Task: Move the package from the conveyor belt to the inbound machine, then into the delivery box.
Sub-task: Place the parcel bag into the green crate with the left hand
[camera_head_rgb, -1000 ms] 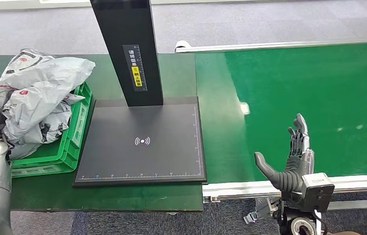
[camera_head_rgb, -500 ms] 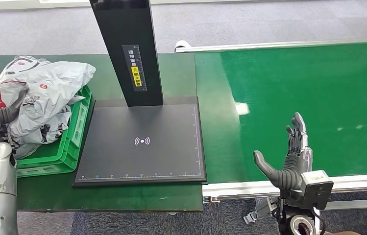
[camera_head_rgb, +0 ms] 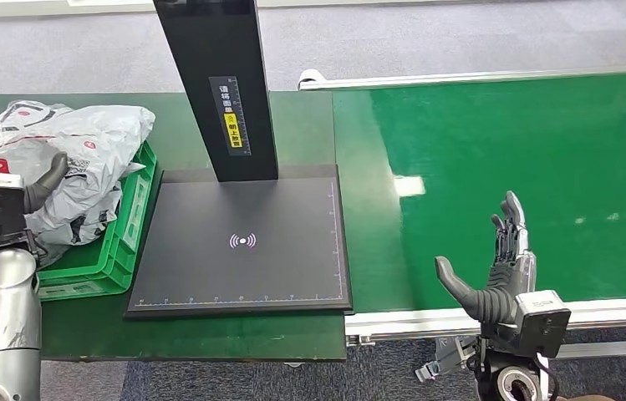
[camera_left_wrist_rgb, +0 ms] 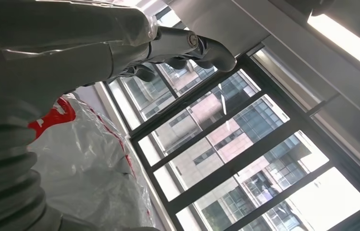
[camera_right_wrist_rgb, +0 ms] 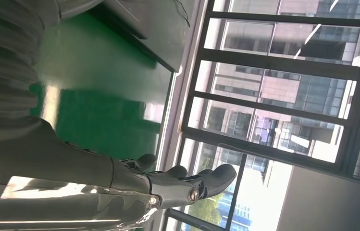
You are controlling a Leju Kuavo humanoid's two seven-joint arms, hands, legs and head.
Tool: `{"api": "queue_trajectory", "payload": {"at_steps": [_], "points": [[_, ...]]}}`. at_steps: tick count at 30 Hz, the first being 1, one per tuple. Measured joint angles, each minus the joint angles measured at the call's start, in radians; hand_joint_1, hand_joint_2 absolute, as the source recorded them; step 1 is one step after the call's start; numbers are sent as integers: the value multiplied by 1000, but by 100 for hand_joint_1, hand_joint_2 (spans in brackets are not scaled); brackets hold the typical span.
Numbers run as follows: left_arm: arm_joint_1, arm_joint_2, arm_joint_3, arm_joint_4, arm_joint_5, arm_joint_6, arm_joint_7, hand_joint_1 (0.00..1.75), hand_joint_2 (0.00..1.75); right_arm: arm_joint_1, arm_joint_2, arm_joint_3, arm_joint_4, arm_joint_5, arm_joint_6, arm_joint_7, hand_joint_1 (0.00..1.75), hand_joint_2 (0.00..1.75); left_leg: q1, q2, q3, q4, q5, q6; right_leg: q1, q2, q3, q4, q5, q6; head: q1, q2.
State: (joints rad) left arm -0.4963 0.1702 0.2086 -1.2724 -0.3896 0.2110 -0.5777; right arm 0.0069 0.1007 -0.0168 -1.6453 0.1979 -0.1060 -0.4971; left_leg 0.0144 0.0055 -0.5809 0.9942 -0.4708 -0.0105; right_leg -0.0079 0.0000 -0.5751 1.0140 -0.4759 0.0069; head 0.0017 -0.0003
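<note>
The left hand has lifted off the grey package, fingers spread and holding nothing; the package now lies in the green delivery box on the desk. The right hand stays open above the conveyor belt.

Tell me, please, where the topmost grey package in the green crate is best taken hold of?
Probably at the raised, crumpled bulge of the grey package, coming from above. It lies heaped over the green crate rim, soft and wrinkled, so loose folds should gather between fingers. The left hand is already beside it, fingers apart.
</note>
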Motion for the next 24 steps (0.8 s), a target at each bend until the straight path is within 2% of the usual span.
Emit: {"api": "queue_trajectory", "payload": {"at_steps": [15, 20, 24], "points": [[136, -68, -90, -242, 136, -31, -33, 0, 175, 42, 0, -14, -7, 12, -1, 0, 0, 175, 0, 0, 0, 0, 0, 0, 0, 0, 0, 0, 0, 0, 0, 0], [163, -85, -128, -294, 151, -33, -35, 0, 175, 42, 0, -14, -7, 12, -1, 0, 0, 175, 0, 0, 0, 0, 0, 0, 0, 0, 0, 0, 0, 0, 0, 0], [192, -100, -156, -322, 201, -70, -48, 0, 175, 42, 0, -14, -6, 13, 2, 1, 0, 175, 0, 0, 0, 0, 0, 0, 0, 0, 0, 0, 0, 0, 0, 0]]}}
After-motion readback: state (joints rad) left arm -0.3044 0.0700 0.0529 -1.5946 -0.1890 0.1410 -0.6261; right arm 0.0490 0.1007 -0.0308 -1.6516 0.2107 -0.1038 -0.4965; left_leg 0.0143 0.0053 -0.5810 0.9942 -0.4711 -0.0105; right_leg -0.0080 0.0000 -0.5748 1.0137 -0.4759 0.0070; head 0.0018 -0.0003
